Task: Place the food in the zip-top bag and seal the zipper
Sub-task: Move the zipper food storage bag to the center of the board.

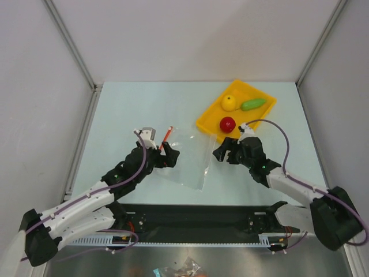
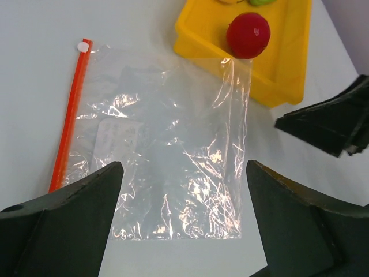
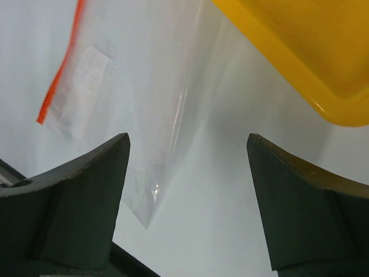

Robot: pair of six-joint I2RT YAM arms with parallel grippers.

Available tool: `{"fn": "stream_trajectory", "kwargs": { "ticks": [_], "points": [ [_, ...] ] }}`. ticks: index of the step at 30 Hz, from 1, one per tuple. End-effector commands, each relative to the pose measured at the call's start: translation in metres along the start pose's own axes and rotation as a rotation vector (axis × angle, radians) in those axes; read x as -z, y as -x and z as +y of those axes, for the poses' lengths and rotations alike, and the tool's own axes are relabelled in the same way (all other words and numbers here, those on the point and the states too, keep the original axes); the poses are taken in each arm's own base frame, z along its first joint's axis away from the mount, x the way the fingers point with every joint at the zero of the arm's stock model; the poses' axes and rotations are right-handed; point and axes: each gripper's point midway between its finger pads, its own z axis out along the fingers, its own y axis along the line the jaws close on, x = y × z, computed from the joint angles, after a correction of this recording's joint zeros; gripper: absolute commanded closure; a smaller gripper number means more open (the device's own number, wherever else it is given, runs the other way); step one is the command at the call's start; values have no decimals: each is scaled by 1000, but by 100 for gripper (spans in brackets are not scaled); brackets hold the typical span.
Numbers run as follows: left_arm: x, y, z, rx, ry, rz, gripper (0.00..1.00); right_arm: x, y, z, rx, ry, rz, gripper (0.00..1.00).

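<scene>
Table (image 1: 144, 104): a pale surface filling the middle of the top view, with grey walls on both sides and behind.
Left arm (image 1: 86, 202): white and black, reaching from the lower left of the top view up toward the centre.
Right arm (image 1: 294, 187): white and black, reaching from the lower right up toward the centre.
Tray (image 1: 203, 124): yellow and rectangular, lying at an angle in the upper right of the table; all three food pieces lie in it.
Bag (image 1: 187, 156): clear and crinkled, flat on the table in the centre of the top view, between the two grippers; it is empty, and its far right corner reaches the tray's near wall.
Left gripper (image 2: 184, 167): jaws spread wide and holding nothing, at the bag's left edge with the bag showing between the fingers in the wrist view.
Right gripper (image 3: 187, 138): jaws spread wide and holding nothing, at the bag's right edge, just beside the tray's near corner.
Zipper (image 1: 167, 134): a thin red-orange strip along the bag's left edge, partly hidden under the left gripper in the top view; whether it is sealed I cannot tell.
Green vegetable (image 1: 253, 104): long, at the far right of the tray.
Lemon (image 1: 229, 102): round and yellow, just left of the green vegetable.
Red fruit (image 1: 228, 124): round, at the tray's near end, near the bag's corner.
</scene>
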Motion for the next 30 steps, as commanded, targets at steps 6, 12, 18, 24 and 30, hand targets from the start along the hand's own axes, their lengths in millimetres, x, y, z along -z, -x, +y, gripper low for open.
{"fn": "stream_trajectory", "kwargs": {
  "ticks": [6, 12, 18, 24, 30],
  "points": [
    [17, 38, 8, 54, 21, -184, 6, -53, 5, 10, -22, -23, 14, 15],
    [23, 37, 13, 67, 20, -209, 6, -81, -14, 20, -29, 18, 107, 25],
    [13, 29, 19, 33, 65, -170, 6, -77, -5, 30, 31, 43, 119, 79],
    [-1, 17, 28, 7, 121, -121, 6, -46, 12, 19, 134, -10, 98, 99],
    [-15, 1, 36, 9, 137, -72, 6, -25, 33, -12, 111, -88, 111, 100]
  ]
}}
